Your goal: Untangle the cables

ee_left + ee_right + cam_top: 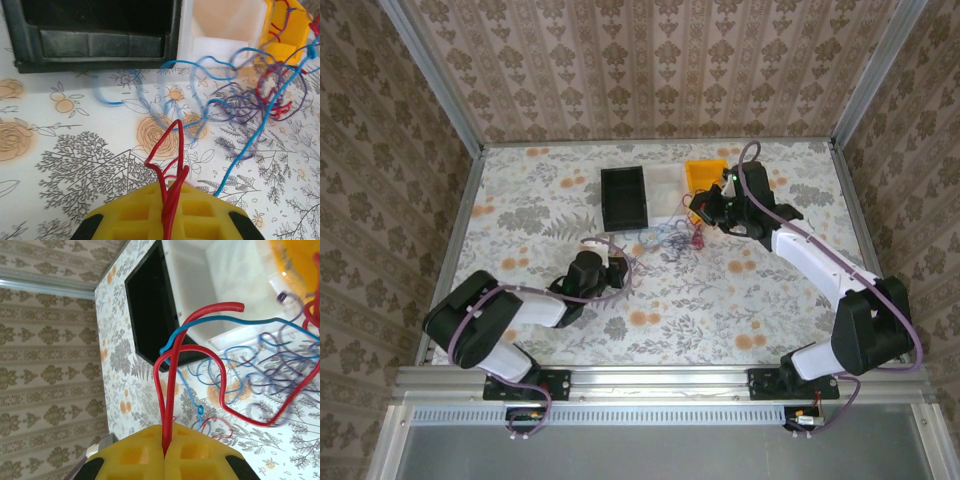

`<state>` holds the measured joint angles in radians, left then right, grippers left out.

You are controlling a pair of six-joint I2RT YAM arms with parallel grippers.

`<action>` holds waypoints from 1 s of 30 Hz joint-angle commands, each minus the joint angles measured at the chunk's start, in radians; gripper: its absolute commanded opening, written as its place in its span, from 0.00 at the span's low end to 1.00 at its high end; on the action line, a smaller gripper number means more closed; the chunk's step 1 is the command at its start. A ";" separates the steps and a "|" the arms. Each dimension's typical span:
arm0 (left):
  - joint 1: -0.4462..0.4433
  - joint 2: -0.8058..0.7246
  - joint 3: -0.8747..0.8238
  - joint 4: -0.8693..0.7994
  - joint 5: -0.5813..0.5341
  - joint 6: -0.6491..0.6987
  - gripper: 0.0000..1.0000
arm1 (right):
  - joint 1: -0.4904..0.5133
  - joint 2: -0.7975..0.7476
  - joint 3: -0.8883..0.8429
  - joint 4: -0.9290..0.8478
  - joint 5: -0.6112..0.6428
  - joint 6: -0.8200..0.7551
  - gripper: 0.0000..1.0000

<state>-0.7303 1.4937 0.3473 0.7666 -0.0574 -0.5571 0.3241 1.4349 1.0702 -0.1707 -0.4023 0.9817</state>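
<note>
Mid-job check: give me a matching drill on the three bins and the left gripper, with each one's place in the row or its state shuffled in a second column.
Things:
1. black bin
2. white bin
3. yellow bin
4. left gripper

Place or state:
A. between the other two bins
B. shut on a red cable
C. leftmost in the row
D. rightmost in the row

Pairs: 1-C, 2-A, 3-D, 4-B

Soft, even light covers the overhead view, with hardly any shadow on the table (720, 310). In both wrist views the white bin (225, 35) at the top is washed out, the yellow fingers (135, 215) at the bottom are unfocused, and the cables (265, 120) at right blur.
</note>
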 commanded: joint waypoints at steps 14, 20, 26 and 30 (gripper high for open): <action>-0.070 -0.078 0.236 -0.227 0.087 0.230 0.61 | -0.003 0.001 0.038 -0.154 -0.281 -0.121 0.00; -0.043 -0.027 0.332 -0.183 0.173 0.236 0.61 | -0.003 -0.036 0.079 -0.419 -0.408 -0.322 0.00; 0.055 -0.002 0.372 -0.164 0.317 0.167 0.59 | 0.024 -0.052 0.084 -0.707 -0.405 -0.565 0.00; 0.043 0.062 0.444 -0.266 0.431 0.210 0.62 | 0.087 0.006 0.076 -0.823 -0.331 -0.696 0.00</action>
<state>-0.6743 1.5227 0.7357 0.5514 0.2398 -0.3634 0.3744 1.4052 1.1397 -0.8135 -0.7631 0.4507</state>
